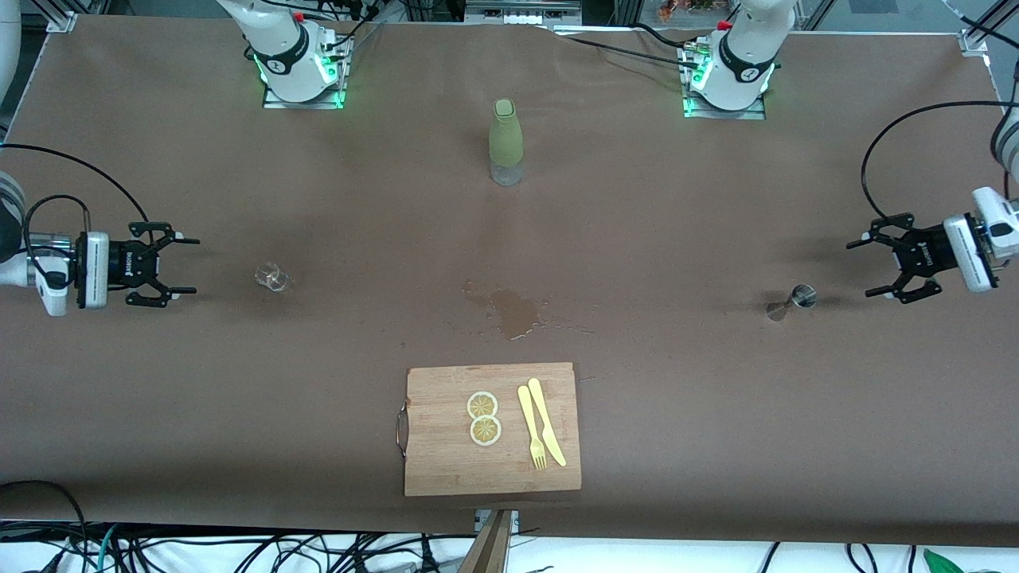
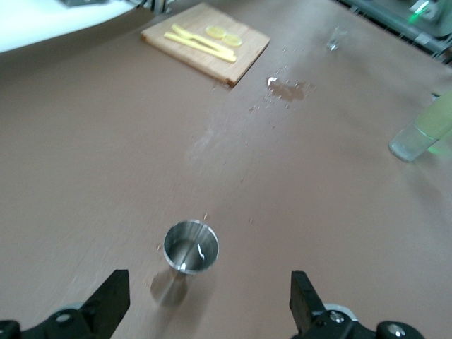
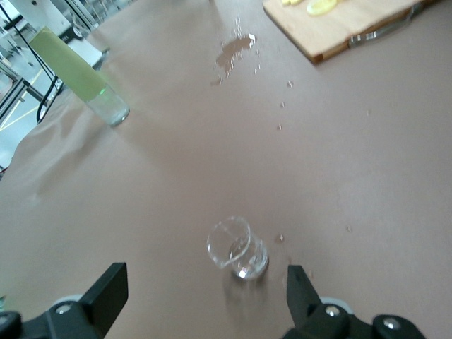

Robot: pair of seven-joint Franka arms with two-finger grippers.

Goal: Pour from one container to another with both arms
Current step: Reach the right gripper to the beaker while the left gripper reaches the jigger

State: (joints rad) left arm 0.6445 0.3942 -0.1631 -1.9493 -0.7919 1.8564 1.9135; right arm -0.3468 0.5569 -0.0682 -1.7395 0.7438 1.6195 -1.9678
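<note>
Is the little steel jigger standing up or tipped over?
Standing upright. The jigger rests on its base on the table, open mouth facing up, untouched.

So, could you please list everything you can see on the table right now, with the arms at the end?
glass cup: one, clear, upright on the table toward the right arm's end
jigger: one, shiny steel, upright toward the left arm's end
bottle: one, olive-green with a clear base, upright mid-table between the two arm bases
wet patch: one, dark, mid-table, between the bottle and the board
cutting board: one, wooden, nearest the front camera
lemon slices: two, yellow, on the board
fork and knife: one each, pale yellow, side by side on the board
right gripper: black, open, beside the glass cup
left gripper: black, open, beside the jigger
</note>
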